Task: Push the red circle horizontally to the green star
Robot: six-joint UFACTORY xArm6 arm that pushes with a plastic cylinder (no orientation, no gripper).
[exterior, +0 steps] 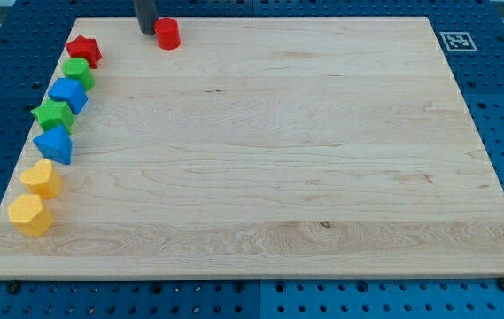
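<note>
We've no pincer on this rig, so nothing's held; our tip [147,32] sits touching or just beside the red circle [168,33], on its view-left side, at the counter [278,159] top edge. Green star [52,113] is well off to the circle's view-left and lower, in the block column. Step: push, w/ the tip on the correct side, we judge. Next: stay on the circle's view-left, and push rightward.

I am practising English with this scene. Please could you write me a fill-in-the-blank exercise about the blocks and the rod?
1. My tip is just to the view's ____ of the red circle.
2. The green star lies between two ____ blocks.
3. The two yellow blocks lie nearest the view's ____.

Missing words: left; blue; bottom
</note>
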